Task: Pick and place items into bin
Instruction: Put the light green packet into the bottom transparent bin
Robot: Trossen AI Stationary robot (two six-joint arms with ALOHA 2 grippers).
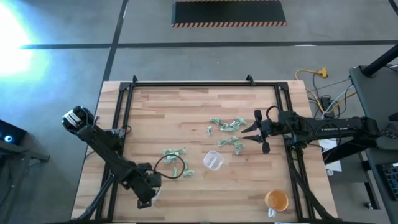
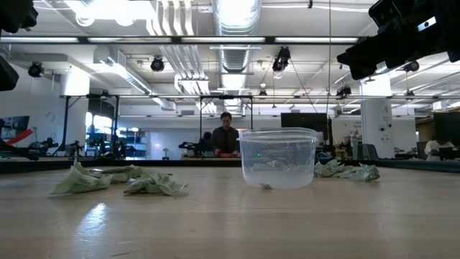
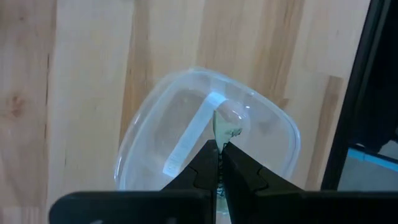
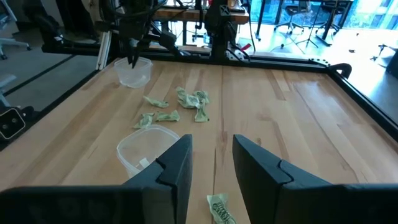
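Note:
Small green-and-white crumpled wrappers lie in two groups on the wooden table, one right of centre and one left of centre. A clear cup stands between the groups. My left gripper hangs near the table's near-left corner, over a second clear cup, shut on one wrapper piece. My right gripper is open beside the right-hand group. It hovers over the table, with a single wrapper lying well ahead of its fingertips, untouched. My left gripper pinches a small green-and-white wrapper piece between its two fingertips, coming from above and pointing down. The piece is lifted clear and sticks out past the fingertips, above the open mouth of the clear cup.
An orange cup stands near the table's near-right corner. A black frame runs along the far and side edges. The far end of the table is bare wood. People sit at desks in the room beyond.

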